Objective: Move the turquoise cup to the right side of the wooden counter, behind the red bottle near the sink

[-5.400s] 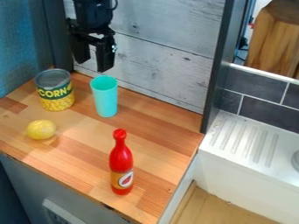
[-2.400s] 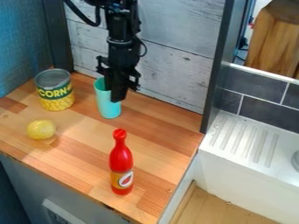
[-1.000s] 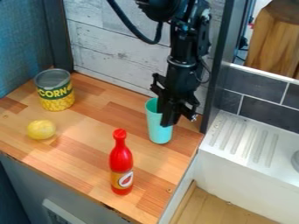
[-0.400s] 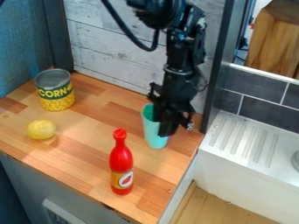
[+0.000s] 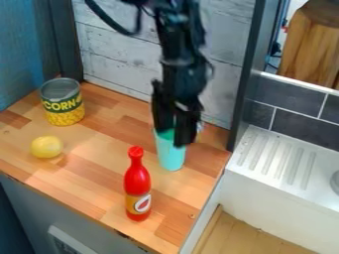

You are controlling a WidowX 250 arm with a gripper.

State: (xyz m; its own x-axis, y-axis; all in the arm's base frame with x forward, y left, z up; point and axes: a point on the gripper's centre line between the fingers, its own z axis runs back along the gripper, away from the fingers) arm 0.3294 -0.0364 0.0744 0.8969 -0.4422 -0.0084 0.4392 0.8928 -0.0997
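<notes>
1. While your gripper (image 5: 172, 137) is hanging at the cup (image 5: 171, 158), its fingers are standing apart about the rim, the counter (image 5: 99, 161) apparently bearing the upright cup.
2. Nearer the camera, the red bottle (image 5: 137, 186) is standing; toward the blue panel (image 5: 23, 54), the lemon (image 5: 46, 147) and corn can (image 5: 63, 103) are resting.
3. Since the last frame, your gripper is moving left, slightly closing its fingers.

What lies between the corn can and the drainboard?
In the camera view, the cup stands on the counter between the corn can and the drainboard, with the hand at its rim.
</notes>
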